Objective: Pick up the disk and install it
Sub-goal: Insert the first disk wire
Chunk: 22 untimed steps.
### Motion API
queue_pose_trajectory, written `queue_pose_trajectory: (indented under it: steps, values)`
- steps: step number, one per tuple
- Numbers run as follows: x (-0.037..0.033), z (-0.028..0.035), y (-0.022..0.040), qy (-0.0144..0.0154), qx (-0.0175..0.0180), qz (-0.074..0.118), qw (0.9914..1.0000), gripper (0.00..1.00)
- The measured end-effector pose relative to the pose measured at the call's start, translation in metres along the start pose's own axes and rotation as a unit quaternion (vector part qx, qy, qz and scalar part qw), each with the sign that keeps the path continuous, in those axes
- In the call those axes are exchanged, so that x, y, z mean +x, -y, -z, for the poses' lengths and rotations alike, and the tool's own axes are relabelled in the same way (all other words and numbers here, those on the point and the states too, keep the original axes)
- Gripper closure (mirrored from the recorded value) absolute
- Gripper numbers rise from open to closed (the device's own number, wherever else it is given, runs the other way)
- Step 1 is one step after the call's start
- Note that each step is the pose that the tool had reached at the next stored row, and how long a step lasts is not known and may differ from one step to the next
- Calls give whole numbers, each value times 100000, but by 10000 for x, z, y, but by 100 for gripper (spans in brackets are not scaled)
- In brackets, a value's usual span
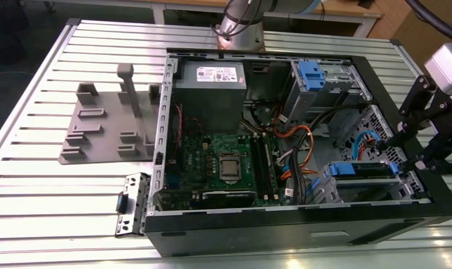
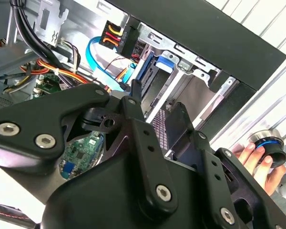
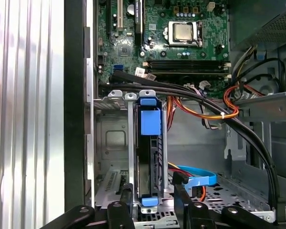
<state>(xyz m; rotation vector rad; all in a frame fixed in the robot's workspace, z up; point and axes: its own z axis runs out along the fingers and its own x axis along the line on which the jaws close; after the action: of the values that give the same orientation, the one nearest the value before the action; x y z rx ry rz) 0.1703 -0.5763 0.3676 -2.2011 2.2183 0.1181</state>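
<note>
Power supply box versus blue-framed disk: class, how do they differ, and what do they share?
Size: the grey metal power supply box with its white label is far bigger than the slim disk in its bright blue plastic caddy. Colour: the box is grey; the disk is blue-edged. Place: the box sits toward the exterior view's upper left, the disk lower right. Both lie inside the open black computer case.

The drive cage (image 3: 133, 143) leaves an open slot beside the seated disk (image 3: 150, 157). Black cable bundles (image 3: 190, 98) cross over the cage mouth, and orange wires (image 3: 205, 112) and a blue data cable (image 3: 198, 176) crowd the case floor beside it.
</note>
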Motion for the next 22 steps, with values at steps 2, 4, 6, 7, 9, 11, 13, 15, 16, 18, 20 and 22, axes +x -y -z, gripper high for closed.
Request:
queue_pose_trajectory:
  steps: [2,4,6,7,9,11,13,15,16,18,20,22]
  values:
    - [-8,-3,7,2,1,1,100000,53]
    - [-20,-5,17,-2,0,-1,100000,53]
    - [-37,-7,30,-16,-1,0,100000,53]
    - [-47,-8,36,-32,-1,-1,100000,53]
    - [-68,-11,47,-35,-1,-1,100000,53]
    - [-84,-12,55,-50,2,-3,100000,53]
    - [-98,-14,62,-51,1,-2,100000,53]
    - [-110,-15,68,-61,0,-4,100000,53]
    - [-116,-17,71,-55,0,-1,100000,53]
    - [-128,-19,76,-52,0,-3,100000,53]
    - [-141,-20,81,-57,-1,-2,100000,53]
    - [-155,-22,86,-56,0,-3,100000,53]
